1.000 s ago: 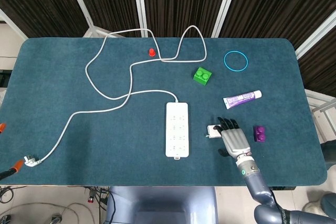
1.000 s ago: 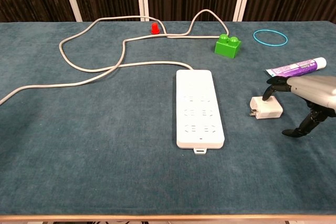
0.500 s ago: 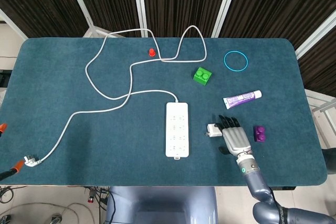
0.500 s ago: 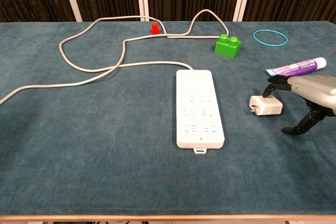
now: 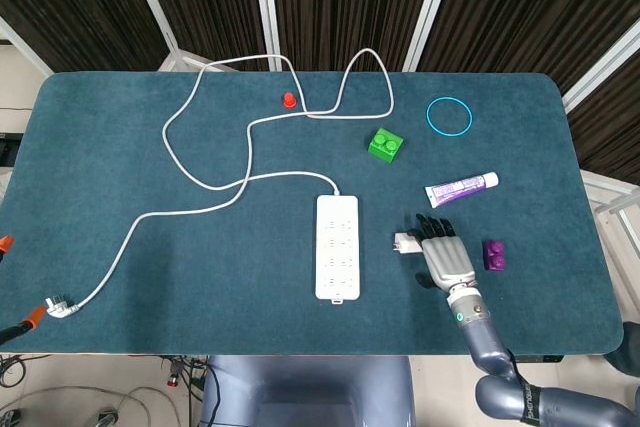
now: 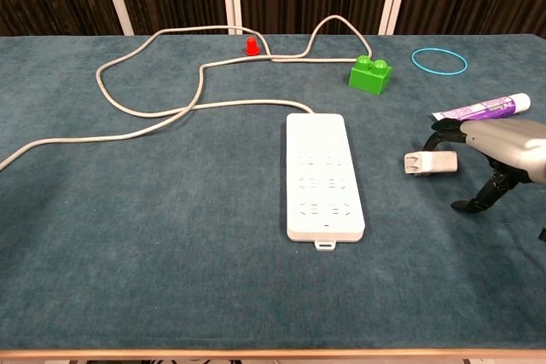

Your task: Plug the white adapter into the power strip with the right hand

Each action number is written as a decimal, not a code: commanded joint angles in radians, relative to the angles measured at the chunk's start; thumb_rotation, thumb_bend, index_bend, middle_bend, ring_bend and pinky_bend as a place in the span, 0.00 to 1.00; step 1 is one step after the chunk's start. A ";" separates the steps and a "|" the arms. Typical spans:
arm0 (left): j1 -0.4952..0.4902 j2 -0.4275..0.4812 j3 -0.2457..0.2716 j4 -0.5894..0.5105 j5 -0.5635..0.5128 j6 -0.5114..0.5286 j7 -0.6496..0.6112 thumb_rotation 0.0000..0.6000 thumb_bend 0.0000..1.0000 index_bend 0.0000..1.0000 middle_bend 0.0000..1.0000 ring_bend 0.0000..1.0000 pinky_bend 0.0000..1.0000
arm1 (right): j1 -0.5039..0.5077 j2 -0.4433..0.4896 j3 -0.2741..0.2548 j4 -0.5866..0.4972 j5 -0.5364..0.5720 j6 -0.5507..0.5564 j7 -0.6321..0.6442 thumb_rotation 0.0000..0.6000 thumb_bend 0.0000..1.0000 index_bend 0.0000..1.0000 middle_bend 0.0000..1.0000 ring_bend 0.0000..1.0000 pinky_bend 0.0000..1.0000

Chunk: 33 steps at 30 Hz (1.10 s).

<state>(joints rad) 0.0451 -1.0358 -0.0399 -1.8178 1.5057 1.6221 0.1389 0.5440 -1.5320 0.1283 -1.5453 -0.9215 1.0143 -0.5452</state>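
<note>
Adapter, white (image 6: 429, 162), lies on its side on the tabletop (image 5: 120, 147), just right of the power strip (image 6: 322, 176) and apart from it, prongs turned toward the strip. A band of bare blue cloth runs between the two. The strip lies lengthwise toward the near edge, its sockets facing up, its grey cord (image 5: 200, 127) looping across the far left of the tabletop to a plug (image 5: 55, 308) near the front left corner.

The right hand (image 5: 447, 255) stands over the adapter's right end. Its fingers (image 6: 440, 135) are spread and arched, tips down around the adapter; whether they actually grip or merely touch it cannot be told. The thumb reaches down to the cloth nearer the front edge.

Beyond the hand lies a purple-and-white tube (image 5: 461, 187); to its right, a small purple block (image 5: 494, 255). Farther back sit a green block (image 5: 384, 144), a blue ring (image 5: 449, 115), and a small red piece (image 5: 289, 99) beside the cord. Only the left hand's fingertips are in sight, at the left edge.
</note>
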 commanded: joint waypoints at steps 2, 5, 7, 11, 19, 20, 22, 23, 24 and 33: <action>0.000 -0.001 0.000 0.001 0.001 0.000 0.001 1.00 0.14 0.08 0.00 0.00 0.00 | 0.011 -0.008 0.003 0.008 0.008 -0.001 -0.009 1.00 0.31 0.25 0.01 0.04 0.04; -0.001 -0.001 0.000 0.001 0.000 -0.001 0.001 1.00 0.14 0.08 0.00 0.00 0.00 | 0.023 -0.015 0.007 0.017 0.021 -0.007 -0.017 1.00 0.31 0.25 0.01 0.04 0.04; -0.001 -0.001 -0.001 0.001 0.000 0.000 0.001 1.00 0.14 0.08 0.00 0.00 0.00 | 0.033 -0.022 0.012 0.025 0.033 -0.012 -0.024 1.00 0.31 0.25 0.01 0.04 0.04; -0.001 -0.001 -0.001 0.002 -0.001 0.000 0.001 1.00 0.14 0.08 0.00 0.00 0.00 | 0.055 -0.034 0.024 0.043 0.060 -0.025 -0.037 1.00 0.31 0.25 0.01 0.04 0.04; -0.002 -0.002 -0.002 0.002 -0.003 -0.002 0.003 1.00 0.14 0.08 0.00 0.00 0.00 | 0.097 -0.055 0.048 0.070 0.101 -0.039 -0.057 1.00 0.32 0.25 0.01 0.04 0.04; -0.002 -0.002 -0.002 0.002 -0.004 -0.003 0.003 1.00 0.14 0.08 0.00 0.00 0.00 | 0.102 -0.057 0.051 0.072 0.105 -0.041 -0.059 1.00 0.32 0.25 0.01 0.04 0.04; -0.003 -0.002 -0.003 0.002 -0.005 -0.002 0.002 1.00 0.14 0.08 0.00 0.00 0.00 | 0.111 -0.060 0.056 0.077 0.113 -0.044 -0.063 1.00 0.32 0.25 0.01 0.04 0.04; -0.002 -0.002 -0.003 0.002 -0.005 -0.002 0.002 1.00 0.14 0.08 0.00 0.00 0.00 | 0.117 -0.062 0.060 0.079 0.119 -0.045 -0.066 1.00 0.31 0.25 0.01 0.04 0.04; -0.002 -0.002 -0.003 0.002 -0.006 -0.002 0.001 1.00 0.14 0.08 0.00 0.00 0.00 | 0.123 -0.063 0.064 0.081 0.124 -0.045 -0.068 1.00 0.32 0.25 0.01 0.04 0.04; -0.002 -0.001 -0.006 0.004 -0.010 -0.001 -0.003 1.00 0.14 0.08 0.00 0.00 0.00 | 0.165 -0.041 0.092 0.053 0.150 -0.027 -0.098 1.00 0.31 0.25 0.01 0.04 0.04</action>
<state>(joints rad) 0.0431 -1.0367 -0.0455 -1.8142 1.4955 1.6212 0.1363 0.7050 -1.5807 0.2174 -1.4821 -0.7741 0.9808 -0.6379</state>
